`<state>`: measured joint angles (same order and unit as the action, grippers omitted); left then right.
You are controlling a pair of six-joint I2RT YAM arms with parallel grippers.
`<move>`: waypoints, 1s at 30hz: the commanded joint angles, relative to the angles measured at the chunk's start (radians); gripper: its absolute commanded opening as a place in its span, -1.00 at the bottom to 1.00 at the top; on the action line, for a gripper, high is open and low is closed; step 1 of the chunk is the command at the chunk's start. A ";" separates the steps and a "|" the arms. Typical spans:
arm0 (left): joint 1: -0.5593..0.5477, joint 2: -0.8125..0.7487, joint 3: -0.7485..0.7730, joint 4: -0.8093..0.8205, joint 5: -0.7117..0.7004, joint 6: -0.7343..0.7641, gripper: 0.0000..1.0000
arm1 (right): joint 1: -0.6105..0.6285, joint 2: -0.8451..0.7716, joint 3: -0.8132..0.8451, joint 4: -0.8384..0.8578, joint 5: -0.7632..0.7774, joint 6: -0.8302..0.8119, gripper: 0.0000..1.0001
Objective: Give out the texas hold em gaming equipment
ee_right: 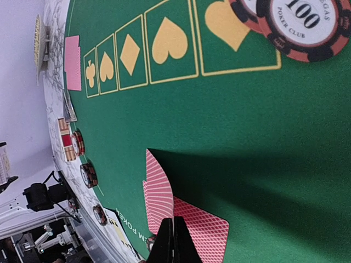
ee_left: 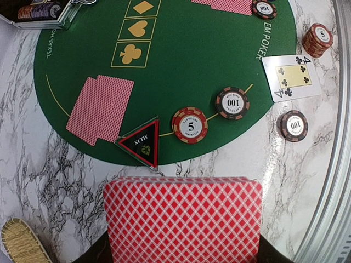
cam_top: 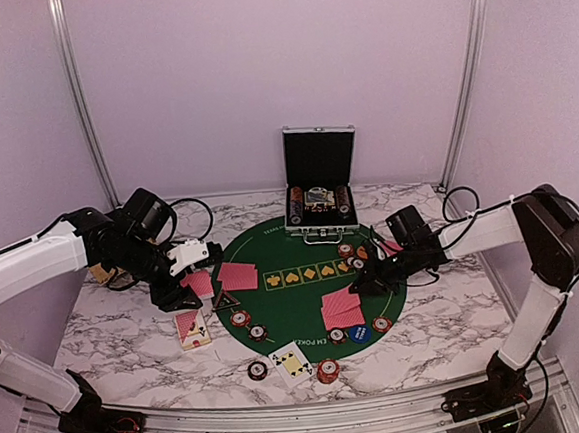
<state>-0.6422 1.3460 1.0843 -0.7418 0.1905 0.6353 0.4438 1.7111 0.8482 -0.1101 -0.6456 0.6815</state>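
Nearest the arms, a face-up four of clubs [cam_top: 292, 361] is lying on the marble bench [cam_top: 129, 339] between a dark chip [cam_top: 257, 369] and a red-and-white chip stack [cam_top: 328, 370]. Just beyond, on the green mat [cam_top: 282, 252], a blue disc [cam_top: 357, 334] is sitting just beside a pair of red-backed cards [cam_top: 342, 311]. The right fingers [ee_right: 167, 246] are pressing fully together with their tips over that pair; whether they are pinching a card edge I cannot tell. The left fingers [ee_left: 93, 256] are clamping a deck of red-backed cards [ee_left: 182, 216] by its two sides above the bench, near the triangular token [ee_left: 142, 143] at the mat's rim. Past the token, two more red-backed cards [ee_left: 100, 108] are lying on the mat, and an open metal case [cam_top: 320, 189] is standing at the far edge.
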 commanded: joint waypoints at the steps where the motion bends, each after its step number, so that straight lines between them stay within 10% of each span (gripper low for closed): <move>1: 0.001 -0.035 -0.007 0.004 0.017 0.003 -1.00 | -0.005 -0.001 0.045 -0.116 0.093 -0.089 -1.00; 6: 0.001 -0.037 -0.006 0.003 0.018 0.004 -1.00 | -0.004 -0.018 0.049 -0.189 0.153 -0.130 -0.94; 11: 0.001 -0.036 0.000 0.000 0.021 0.004 -1.00 | 0.001 -0.048 0.084 -0.263 0.186 -0.160 -0.33; 19: 0.001 -0.035 0.002 -0.001 0.025 0.003 -1.00 | 0.070 -0.118 0.211 -0.300 0.239 -0.128 0.07; 30: 0.001 -0.024 0.022 -0.001 0.030 -0.003 -1.00 | 0.330 0.049 0.284 0.353 -0.022 0.282 0.51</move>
<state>-0.6422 1.3399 1.0836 -0.7422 0.2012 0.6350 0.7086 1.6722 1.0718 -0.0635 -0.5705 0.7750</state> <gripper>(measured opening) 0.651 0.737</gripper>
